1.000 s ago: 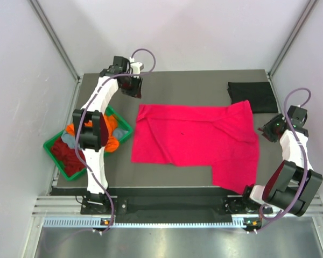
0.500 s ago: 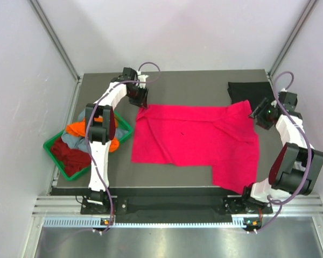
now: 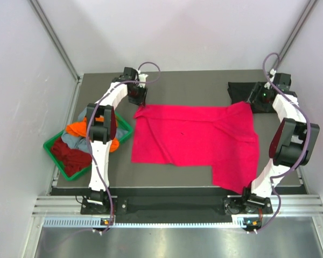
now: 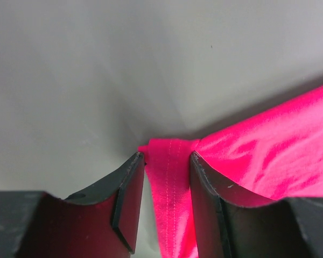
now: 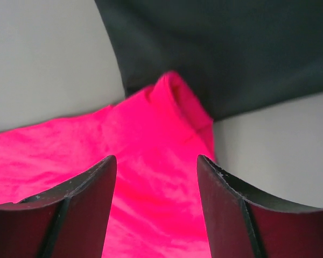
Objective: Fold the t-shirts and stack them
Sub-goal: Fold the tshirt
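Note:
A bright pink-red t-shirt [image 3: 194,134] lies spread flat on the dark table. My left gripper [image 3: 138,102] is at its far left corner. In the left wrist view its open jaws [image 4: 167,157] straddle the stitched hem corner [image 4: 169,161], with a gap showing beside the left finger. My right gripper [image 3: 255,101] is at the shirt's far right corner. It stands open [image 5: 156,159] over the pink cloth [image 5: 151,140], gripping nothing. A folded black t-shirt [image 3: 241,90] [image 5: 215,48] lies just beyond that corner, and the pink tip overlaps its edge.
A green tray [image 3: 49,146] hangs off the table's left edge and holds orange [image 3: 77,129], grey-blue [image 3: 81,141] and dark red [image 3: 70,154] t-shirts in a heap. White walls and metal posts close in the table on three sides.
The left gripper came down from above the far left of the table onto the pink shirt's corner. The right arm swung from the right edge to the far right corner, its jaws widening.

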Tool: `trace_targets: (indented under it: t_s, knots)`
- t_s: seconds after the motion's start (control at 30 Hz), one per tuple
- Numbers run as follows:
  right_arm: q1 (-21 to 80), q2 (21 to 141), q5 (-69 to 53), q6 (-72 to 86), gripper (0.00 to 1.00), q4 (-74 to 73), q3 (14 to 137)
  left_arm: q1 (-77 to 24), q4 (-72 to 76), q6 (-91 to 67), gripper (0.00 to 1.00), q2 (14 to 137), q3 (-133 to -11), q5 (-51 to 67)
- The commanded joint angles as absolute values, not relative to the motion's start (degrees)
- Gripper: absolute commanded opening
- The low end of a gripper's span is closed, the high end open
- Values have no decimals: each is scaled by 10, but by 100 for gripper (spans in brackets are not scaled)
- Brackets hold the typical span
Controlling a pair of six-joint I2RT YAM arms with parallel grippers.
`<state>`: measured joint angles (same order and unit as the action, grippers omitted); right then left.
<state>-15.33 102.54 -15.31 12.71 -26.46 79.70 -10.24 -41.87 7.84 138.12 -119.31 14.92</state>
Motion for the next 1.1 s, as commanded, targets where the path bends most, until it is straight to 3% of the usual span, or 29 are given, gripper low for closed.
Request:
trace_targets:
  t_s: [0.0, 0.2, 0.43, 0.47, 0.53, 0.6, 0.7, 0.83, 1.07]
  knots:
    - [-153, 1062, -149, 77, 61, -288, 871, -101, -388, 78, 44, 1398, -1213, 141]
    - [-153, 1138, -185, 27, 60, -335, 948, -101, -395, 75, 39, 1404, -1223, 155]
    - [-153, 1172, -188, 26, 55, -317, 968, -101, -411, 75, 17, 1408, -1229, 150]
    - [-153, 1180, -191, 26, 54, -317, 972, -101, -413, 77, 8, 1410, -1229, 150]
    - [-153, 1186, -193, 26, 53, -316, 976, -101, -418, 78, 0, 1411, -1229, 149]
    - [-153, 1189, -195, 24, 48, -311, 976, -101, -423, 79, 0, 1411, -1228, 139]
    - [-155, 1189, -200, 25, 32, -304, 974, -100, -425, 72, 0, 1412, -1231, 118]
    - [-158, 1187, -190, 37, 0, -303, 975, -98, -423, 46, 0, 1415, -1238, 92]
    - [-175, 1144, -124, 73, 0, -277, 946, -88, -405, -19, 0, 1409, -1245, 82]
